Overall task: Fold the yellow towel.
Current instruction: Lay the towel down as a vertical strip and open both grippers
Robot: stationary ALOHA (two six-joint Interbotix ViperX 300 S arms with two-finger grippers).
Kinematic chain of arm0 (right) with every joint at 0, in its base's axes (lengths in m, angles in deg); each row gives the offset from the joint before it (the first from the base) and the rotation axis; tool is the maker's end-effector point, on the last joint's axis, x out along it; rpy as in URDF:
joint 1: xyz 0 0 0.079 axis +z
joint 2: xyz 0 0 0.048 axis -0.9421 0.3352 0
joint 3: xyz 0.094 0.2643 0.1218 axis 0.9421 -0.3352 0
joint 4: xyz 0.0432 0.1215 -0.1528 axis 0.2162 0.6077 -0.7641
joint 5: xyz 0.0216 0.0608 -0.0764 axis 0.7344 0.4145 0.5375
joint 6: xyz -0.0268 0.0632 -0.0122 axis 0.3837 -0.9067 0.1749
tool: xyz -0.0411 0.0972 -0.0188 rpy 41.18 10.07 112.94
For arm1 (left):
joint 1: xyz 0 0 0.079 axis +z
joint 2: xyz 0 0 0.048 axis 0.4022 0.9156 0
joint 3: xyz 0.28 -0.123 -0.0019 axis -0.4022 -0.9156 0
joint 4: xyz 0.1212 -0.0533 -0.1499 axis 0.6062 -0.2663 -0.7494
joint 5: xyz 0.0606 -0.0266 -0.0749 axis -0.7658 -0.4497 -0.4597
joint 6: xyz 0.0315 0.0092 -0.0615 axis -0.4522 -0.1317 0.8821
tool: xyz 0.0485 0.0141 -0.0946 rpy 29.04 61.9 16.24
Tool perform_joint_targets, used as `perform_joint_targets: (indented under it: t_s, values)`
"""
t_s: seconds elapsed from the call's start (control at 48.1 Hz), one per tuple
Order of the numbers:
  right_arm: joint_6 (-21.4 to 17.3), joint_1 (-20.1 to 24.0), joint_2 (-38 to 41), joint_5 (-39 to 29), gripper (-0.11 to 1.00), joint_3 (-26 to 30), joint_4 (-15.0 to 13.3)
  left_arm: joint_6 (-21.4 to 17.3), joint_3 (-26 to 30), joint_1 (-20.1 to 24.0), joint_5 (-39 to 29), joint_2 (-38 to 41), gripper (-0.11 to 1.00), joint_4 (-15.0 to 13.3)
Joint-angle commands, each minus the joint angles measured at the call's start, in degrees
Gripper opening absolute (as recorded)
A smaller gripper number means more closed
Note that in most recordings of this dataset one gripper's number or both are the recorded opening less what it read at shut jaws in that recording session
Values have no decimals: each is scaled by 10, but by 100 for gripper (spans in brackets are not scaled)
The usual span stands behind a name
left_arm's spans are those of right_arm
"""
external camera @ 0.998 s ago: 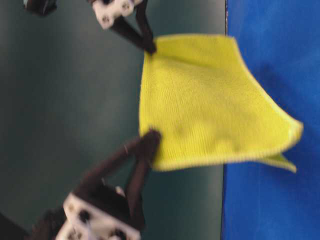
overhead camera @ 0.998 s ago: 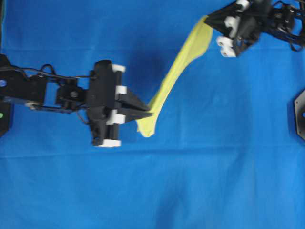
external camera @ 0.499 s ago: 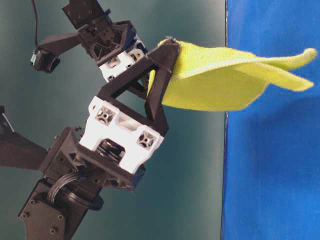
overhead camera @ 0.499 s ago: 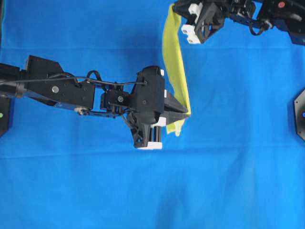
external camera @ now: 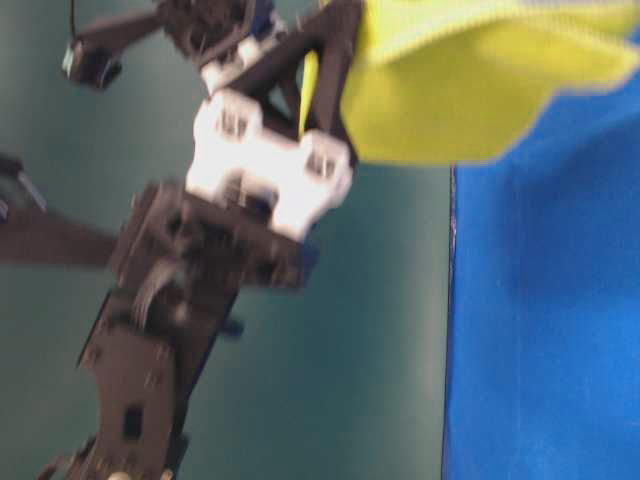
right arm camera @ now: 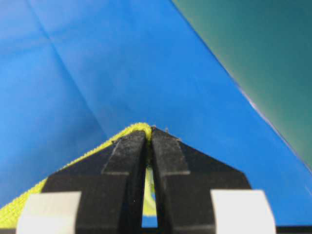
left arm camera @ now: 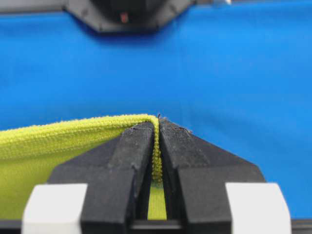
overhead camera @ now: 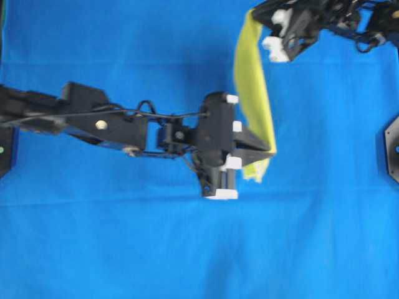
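While both corners are pinched: the yellow towel (overhead camera: 254, 93) is carried clear above the blue cloth (overhead camera: 124, 249) that covers the counter.
Left hand (overhead camera: 269, 150): closed on one hemmed corner of the towel, as is shown in the left wrist view, where the hem is clamped between the fingertips (left arm camera: 141, 141).
Yellow towel, position: seen edge-on from overhead as a narrow band, hung between the two hands; its loose part hangs below the held edge.
Long axis: the held edge is run from the left hand, near the middle of the overhead view, up to the top edge.
Right hand (overhead camera: 257, 14): closed on the other corner, at the top of the overhead view.
Deciding relation: each hand is at one end of the same edge, so neither is judged nearer; the free edge is probably to be laid down first.
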Motion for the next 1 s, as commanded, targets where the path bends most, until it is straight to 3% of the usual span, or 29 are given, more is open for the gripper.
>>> perform_joint_targets:
  t_s: [0.0, 0.229, 0.416, 0.707, 0.978]
  values:
    - [-3, -47, -45, -9, 3, -18, -2, -4, 45, -50, 18, 13, 2, 2]
    - [0, -56, -87, -40, 3, -62, -2, -2, 116, -50, 20, 86, 2, 3]
    - [0, -56, -64, -38, 3, -62, -3, 4, 113, -49, 23, 99, 2, 3]
    - [0, -24, 52, 2, 3, 2, -3, 19, -18, -49, 84, 48, 2, 0]
    - [0, 15, 158, 10, 3, 102, -2, 79, -156, -49, 154, -7, 2, 0]
